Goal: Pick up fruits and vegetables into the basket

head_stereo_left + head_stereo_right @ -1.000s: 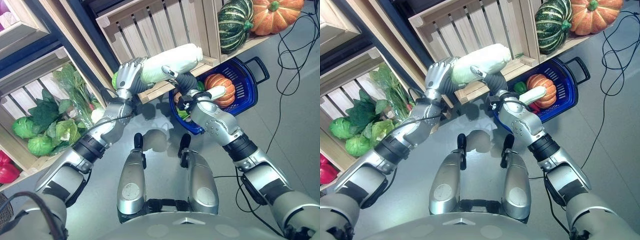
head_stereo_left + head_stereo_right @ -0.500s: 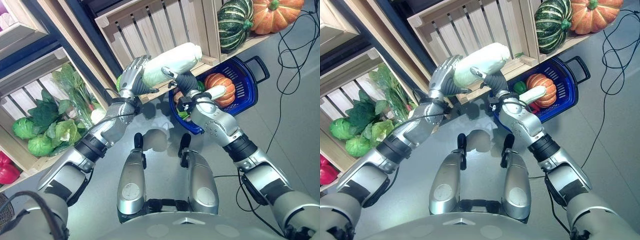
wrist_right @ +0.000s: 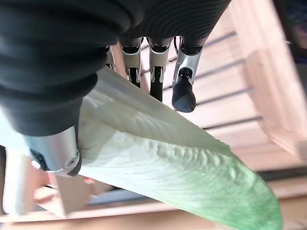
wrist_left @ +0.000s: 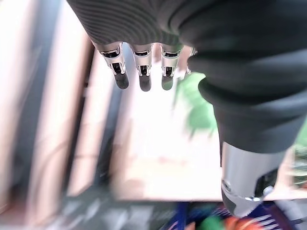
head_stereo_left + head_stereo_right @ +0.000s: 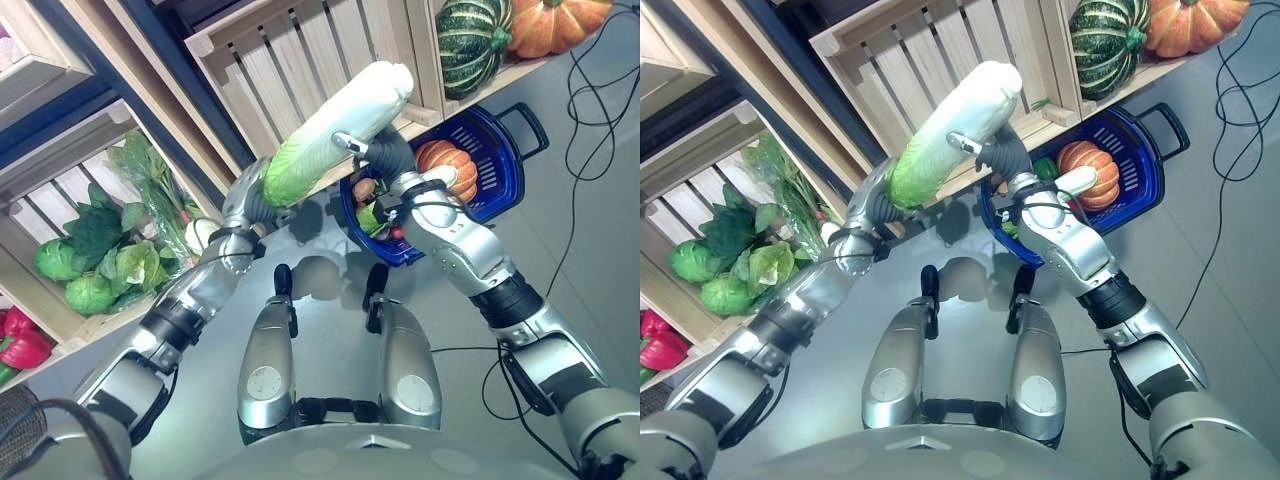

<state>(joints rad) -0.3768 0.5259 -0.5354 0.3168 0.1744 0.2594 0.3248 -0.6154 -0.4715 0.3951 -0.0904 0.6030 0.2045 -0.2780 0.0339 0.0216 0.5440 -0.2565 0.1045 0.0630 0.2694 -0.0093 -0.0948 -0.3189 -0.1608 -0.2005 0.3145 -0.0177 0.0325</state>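
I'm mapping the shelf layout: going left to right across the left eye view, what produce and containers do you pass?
Red pepper → leafy greens → long cabbage → blue basket → orange pumpkin on the shelf.

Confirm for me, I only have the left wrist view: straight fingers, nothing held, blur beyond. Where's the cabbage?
Observer: The right robot hand has it. The right wrist view shows the napa cabbage held between its thumb and its fingers.
Operator: Where's my left one, then?
Observer: The left robot hand sits open at the cabbage's green end. I can't tell whether they touch.
Operator: Over the basket yet?
Observer: No. The cabbage is raised at a slant in front of the wooden crate. The blue basket is on the floor beyond the right arm, with a small pumpkin inside.
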